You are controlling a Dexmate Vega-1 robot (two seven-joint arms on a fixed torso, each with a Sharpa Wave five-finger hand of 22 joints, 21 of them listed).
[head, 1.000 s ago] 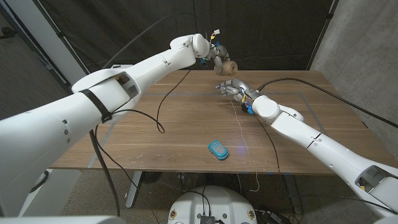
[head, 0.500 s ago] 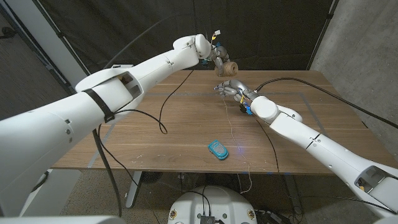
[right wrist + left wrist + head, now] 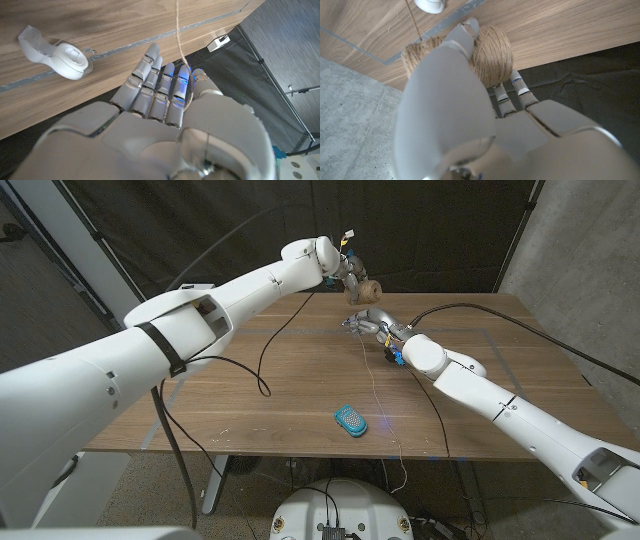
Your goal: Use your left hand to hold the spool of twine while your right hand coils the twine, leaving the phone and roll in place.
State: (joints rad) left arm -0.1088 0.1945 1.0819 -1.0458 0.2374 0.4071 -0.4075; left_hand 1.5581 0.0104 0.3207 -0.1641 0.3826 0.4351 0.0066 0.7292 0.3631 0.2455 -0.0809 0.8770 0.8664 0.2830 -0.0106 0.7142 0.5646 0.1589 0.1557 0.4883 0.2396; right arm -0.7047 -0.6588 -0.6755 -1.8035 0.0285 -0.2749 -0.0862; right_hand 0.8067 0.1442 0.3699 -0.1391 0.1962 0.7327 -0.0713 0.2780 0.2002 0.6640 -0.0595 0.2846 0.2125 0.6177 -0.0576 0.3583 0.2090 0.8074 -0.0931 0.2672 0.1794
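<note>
We see one round spool of tan jute twine [image 3: 490, 52] gripped by the left hand [image 3: 352, 272] above the far edge of the wooden tabletop [image 3: 280, 395]; its fingers [image 3: 465, 35] hide part of it. The right hand [image 3: 366, 321] has its fingers [image 3: 150, 80] extended, and we cannot tell whether they pinch the single thin strand [image 3: 378, 395]. One small blue oval object [image 3: 350, 420] lies near the front edge, one white tape roll [image 3: 70, 60] elsewhere.

Spool of twine [image 3: 492, 52]: rough tan fibre. Table [image 3: 280, 395]: smooth matt wood grain. Phone [image 3: 351, 420]: blue plastic.
</note>
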